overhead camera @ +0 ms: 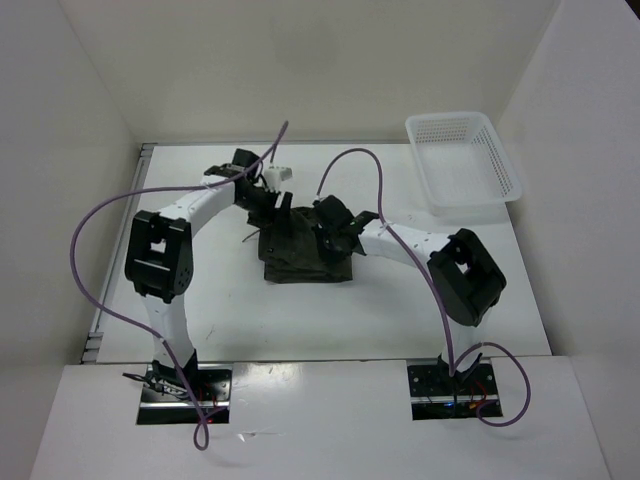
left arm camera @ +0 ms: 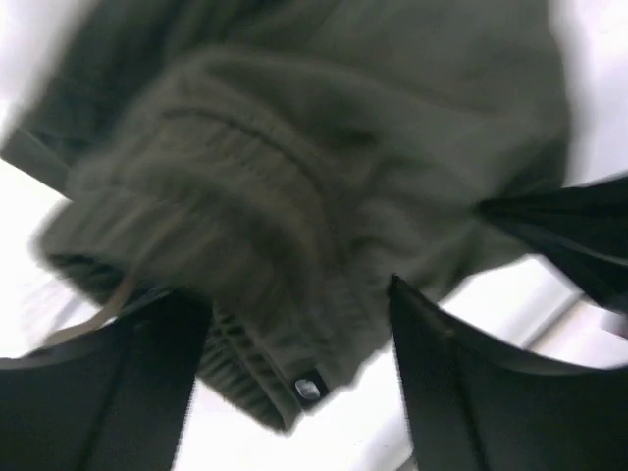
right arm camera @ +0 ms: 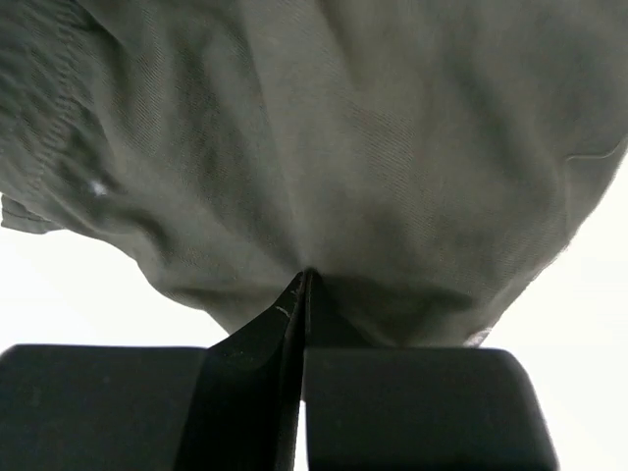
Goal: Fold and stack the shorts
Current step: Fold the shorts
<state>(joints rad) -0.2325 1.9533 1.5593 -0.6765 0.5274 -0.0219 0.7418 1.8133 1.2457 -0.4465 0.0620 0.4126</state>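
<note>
I see the shorts [overhead camera: 300,255] at frame centre, a dark olive, crumpled, near-square bundle with no clear long axis and the ribbed waistband upper left. The small tag [left arm camera: 309,389] is unreadable. My left gripper [left arm camera: 294,299] gapes wide over the waistband, and my right gripper [right arm camera: 302,283] is pinched onto a fold.

Your top view's bright and even, soft shadows; your left wrist shot of the dark olive-green cloth shorts [left arm camera: 294,196] is motion-blurred.
</note>
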